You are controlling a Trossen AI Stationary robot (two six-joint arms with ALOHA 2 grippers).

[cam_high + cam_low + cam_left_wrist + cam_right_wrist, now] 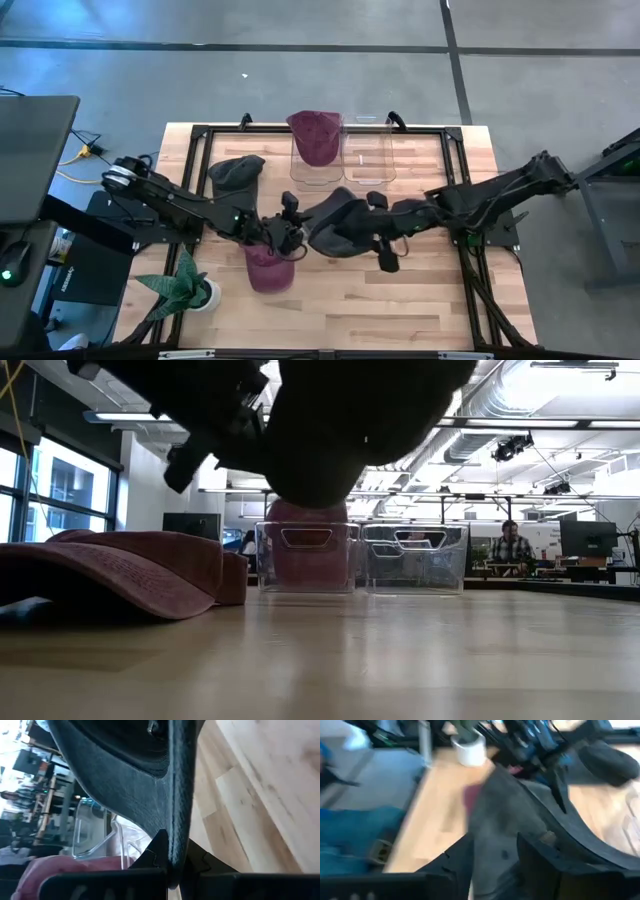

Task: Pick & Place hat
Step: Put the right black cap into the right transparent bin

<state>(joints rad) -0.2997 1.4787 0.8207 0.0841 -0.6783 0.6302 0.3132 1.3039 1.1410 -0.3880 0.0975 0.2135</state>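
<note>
A dark grey hat point(338, 226) hangs above the table's middle between both grippers; in the low view the dark hat point(345, 430) is clear of the wood. My left gripper point(290, 232) is shut on its left side, and my right gripper point(381, 236) is partly open, still closing, at its right side. A maroon hat point(268, 268) lies flat on the table just near of the left gripper. Another dark hat point(237, 172) rests on the table's far left. A second maroon hat point(315, 136) sits in the left clear bin point(300, 176). My left gripper point(172, 862) pinches the dark hat's brim edge point(176, 827) between its two fingers, coming level from the table's left. The hat is lifted clear of the table. My right gripper's two fingers are still apart at the hat's fabric point(497, 827), coming from the table's right; how many layers are between them, I cannot tell.
Two clear bins stand side by side at the far edge; the right bin point(368, 158) holds nothing I can see. A potted plant point(185, 290) stands at the near left corner. Bare wood point(400, 300) lies on the near right. People sit in the room beyond point(512, 545).
</note>
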